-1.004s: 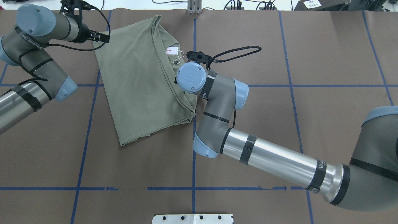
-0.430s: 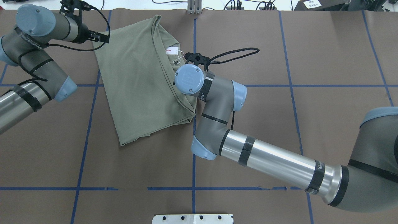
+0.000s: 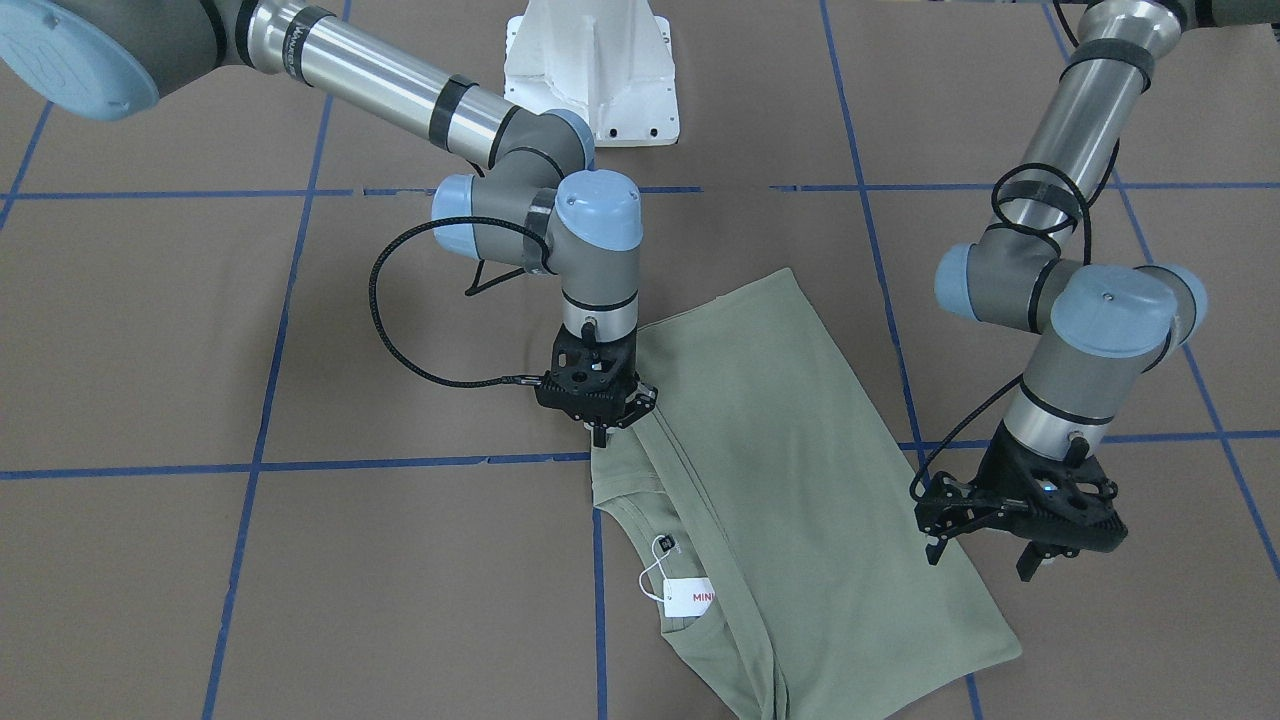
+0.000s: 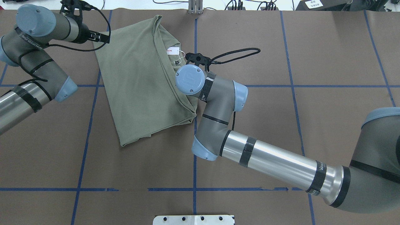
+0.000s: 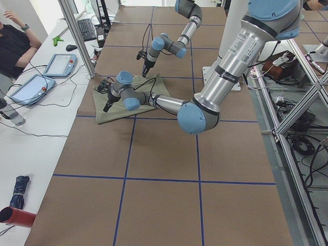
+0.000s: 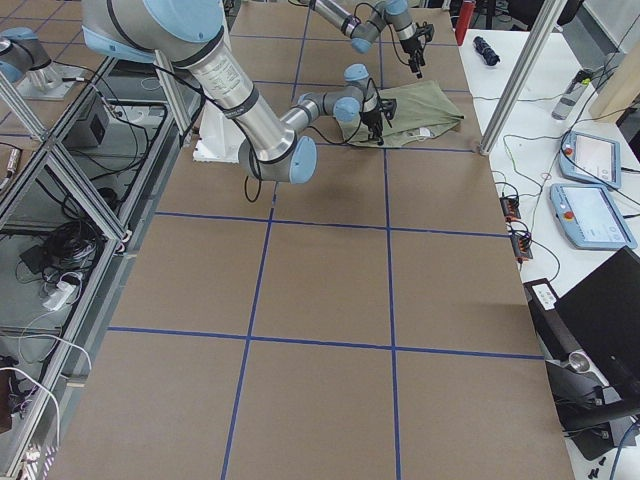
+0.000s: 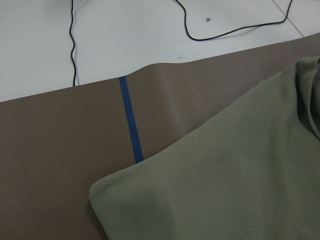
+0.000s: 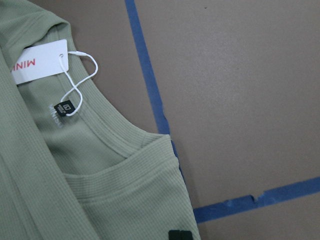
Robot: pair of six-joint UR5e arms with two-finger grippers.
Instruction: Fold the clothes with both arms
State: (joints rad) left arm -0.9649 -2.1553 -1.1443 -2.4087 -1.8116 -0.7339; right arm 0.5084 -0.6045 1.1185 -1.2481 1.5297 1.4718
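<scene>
The pale olive-green shirt [image 3: 800, 480] lies folded on the brown table, on the robot's left half in the overhead view [image 4: 140, 81]. Its white hang tag [image 3: 690, 597] with red lettering lies at the collar and also shows in the right wrist view [image 8: 40, 62]. My right gripper [image 3: 598, 432] is low at the shirt's folded edge near the collar, fingers together on the fabric; one fingertip [image 8: 179, 235] shows on the cloth. The wrist hides it in the overhead view. My left gripper [image 3: 985, 560] is open and empty, just above the shirt's opposite edge [image 7: 240, 190].
The white pedestal base [image 3: 590, 70] stands at the robot's side of the table. Blue tape lines [image 4: 194, 156] cross the brown cover. The table's far edge [image 4: 250, 9] has cables and a metal post [image 4: 195, 7]. Tablets [image 5: 59, 64] and an operator are beyond it.
The right arm's wrist has shifted slightly to the left over the shirt's edge. The left arm and the shirt have not visibly moved.
</scene>
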